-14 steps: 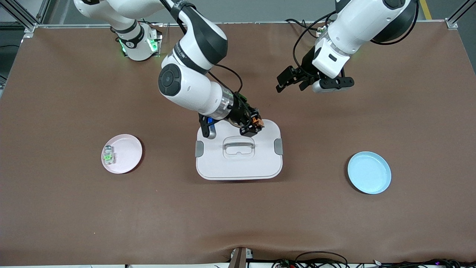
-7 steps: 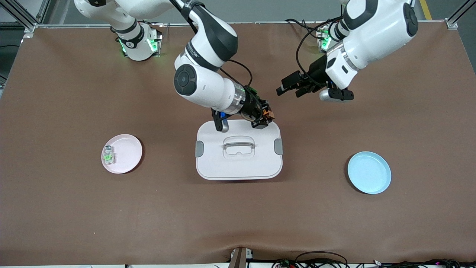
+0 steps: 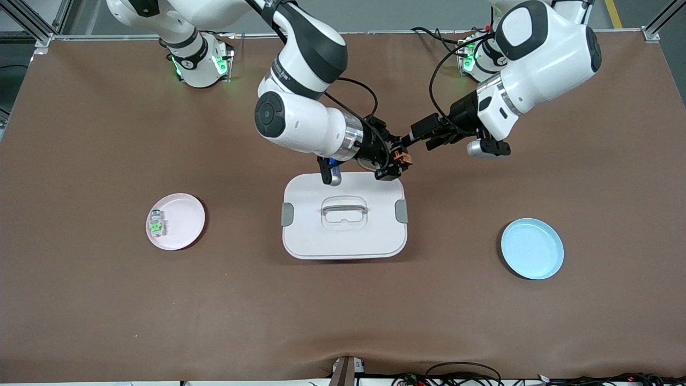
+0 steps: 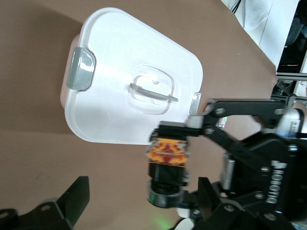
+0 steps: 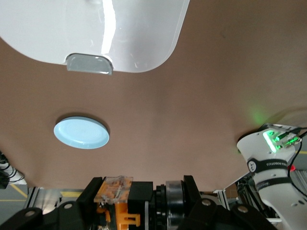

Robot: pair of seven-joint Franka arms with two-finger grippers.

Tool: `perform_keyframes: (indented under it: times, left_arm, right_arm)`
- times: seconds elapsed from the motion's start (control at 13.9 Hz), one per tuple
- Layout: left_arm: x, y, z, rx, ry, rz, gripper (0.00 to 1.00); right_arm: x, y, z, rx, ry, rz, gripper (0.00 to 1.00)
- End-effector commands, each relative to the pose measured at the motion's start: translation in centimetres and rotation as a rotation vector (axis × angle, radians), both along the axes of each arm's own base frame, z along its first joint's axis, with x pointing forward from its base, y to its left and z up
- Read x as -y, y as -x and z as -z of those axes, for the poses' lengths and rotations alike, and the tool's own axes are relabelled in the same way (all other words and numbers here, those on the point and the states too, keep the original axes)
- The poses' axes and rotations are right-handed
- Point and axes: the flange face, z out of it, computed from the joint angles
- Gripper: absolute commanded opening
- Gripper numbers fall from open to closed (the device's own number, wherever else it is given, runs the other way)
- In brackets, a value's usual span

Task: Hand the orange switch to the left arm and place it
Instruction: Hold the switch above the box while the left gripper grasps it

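Observation:
My right gripper (image 3: 394, 162) is shut on the orange switch (image 3: 400, 156), a small black block with an orange middle and a silver ring. It holds it in the air over the white box's (image 3: 343, 238) corner toward the left arm's end. In the right wrist view the switch (image 5: 125, 201) sits clamped between the fingers of the right gripper (image 5: 141, 201). My left gripper (image 3: 416, 140) is open right beside the switch. In the left wrist view the switch (image 4: 168, 152) shows its silver end between the spread fingers of the left gripper (image 4: 143, 201); I see no contact.
The box has a recessed handle (image 3: 343, 210) and grey latches (image 3: 401, 210). A pink plate (image 3: 185, 217) holding a grey-white component with a green middle (image 3: 156, 224) lies toward the right arm's end. A blue plate (image 3: 532, 248) lies toward the left arm's end.
My right gripper has carried the switch from over the box lid toward the left arm's end. My left gripper has come in to meet it, still open.

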Motion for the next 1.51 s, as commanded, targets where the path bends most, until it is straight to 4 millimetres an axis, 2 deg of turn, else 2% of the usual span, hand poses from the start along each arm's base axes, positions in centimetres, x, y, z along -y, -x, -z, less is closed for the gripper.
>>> perform_keyframes:
  times: [0.0, 0.5, 0.72, 1.15, 1.36, 1.44]
  left_arm:
    - [-0.1, 0.2, 0.2, -0.001, 0.043, -0.024, 0.96]
    - [-0.2, -0.2, -0.8, 0.008, 0.071, -0.040, 0.96]
    - [-0.7, -1.3, -2.3, 0.037, 0.085, -0.053, 0.96]
    - [-0.8, -1.5, -1.0, 0.042, 0.076, -0.025, 0.89]
    - [-0.7, -1.6, -0.6, 0.035, 0.077, -0.022, 0.79]
    - [-0.6, -1.6, -0.5, 0.035, 0.077, -0.020, 0.79]
  right_arm:
    - [-0.2, -0.8, -1.4, -0.013, -0.047, 0.023, 0.00]
    - [-1.0, -0.5, -1.3, 0.008, -0.061, 0.037, 0.00]
    - [-1.2, -0.4, -0.8, 0.004, -0.057, 0.039, 0.00]
    - [-1.8, -0.2, -1.0, -0.001, -0.067, 0.076, 0.00]
    - [-1.9, -0.2, -1.2, -0.010, -0.072, 0.097, 0.00]
    - [-1.9, -0.3, -1.3, -0.016, -0.075, 0.118, 0.00]
